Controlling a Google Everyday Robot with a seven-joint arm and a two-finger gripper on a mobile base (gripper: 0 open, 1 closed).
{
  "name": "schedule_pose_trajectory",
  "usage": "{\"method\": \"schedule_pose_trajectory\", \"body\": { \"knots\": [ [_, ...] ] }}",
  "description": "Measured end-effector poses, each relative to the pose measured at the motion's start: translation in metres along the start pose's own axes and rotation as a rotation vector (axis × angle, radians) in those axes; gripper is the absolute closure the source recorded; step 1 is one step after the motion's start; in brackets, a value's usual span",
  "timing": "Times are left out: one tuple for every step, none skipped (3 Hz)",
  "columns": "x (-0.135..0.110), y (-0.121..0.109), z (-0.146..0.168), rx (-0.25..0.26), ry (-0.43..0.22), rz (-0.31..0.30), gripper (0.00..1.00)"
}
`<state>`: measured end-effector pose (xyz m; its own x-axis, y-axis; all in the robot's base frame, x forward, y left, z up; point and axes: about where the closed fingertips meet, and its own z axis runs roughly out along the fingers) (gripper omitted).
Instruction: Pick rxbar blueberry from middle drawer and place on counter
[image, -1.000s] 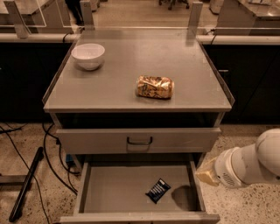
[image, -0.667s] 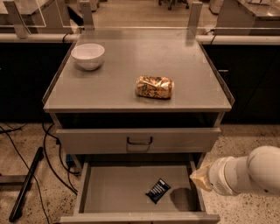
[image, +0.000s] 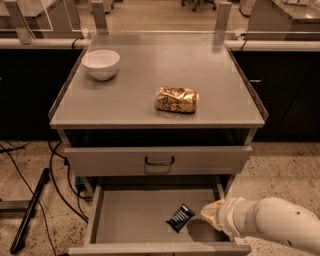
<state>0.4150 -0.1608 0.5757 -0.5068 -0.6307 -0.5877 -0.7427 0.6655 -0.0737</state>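
Hanging low at the right side of the open drawer (image: 135, 216), my end effector (image: 212, 216) is sitting just beside the snack bar (image: 180, 218). Whether it is open or closed I cannot tell. It does not seem to be touching the bar yet.

The bar is lying flat on the drawer floor, right of centre and close to the front wall. It is turned at a slant, with one corner pointing toward me. Nothing else is lying in the drawer, so I am judging the step in hand to be the grasp itself.

To do it well, I am thinking of three things:
- A flat wrapper gives little to catch, so I should be lining up with the bar's short width and not its length.
- I should be coming almost straight down, so I am not pushing it against the front wall.
- The closed drawer front (image: 159, 161) is hanging over the back of the opening. My arm (image: 280, 225) needs to be lifting toward the front and clear of that edge before rising.

Above, the counter (image: 125, 107) is carrying a white bowl (image: 100, 63) at the back left and a gold can (image: 176, 99) lying on its side right of centre. The bare front left looks like the safest spot for the bar, well apart from both.
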Motion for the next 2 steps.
{"method": "schedule_pose_trajectory", "body": {
  "knots": [
    [0.004,-0.001,0.006,-0.001,0.001,0.001,1.00],
    [0.015,-0.003,0.033,0.000,-0.013,0.026,1.00]
  ]
}}
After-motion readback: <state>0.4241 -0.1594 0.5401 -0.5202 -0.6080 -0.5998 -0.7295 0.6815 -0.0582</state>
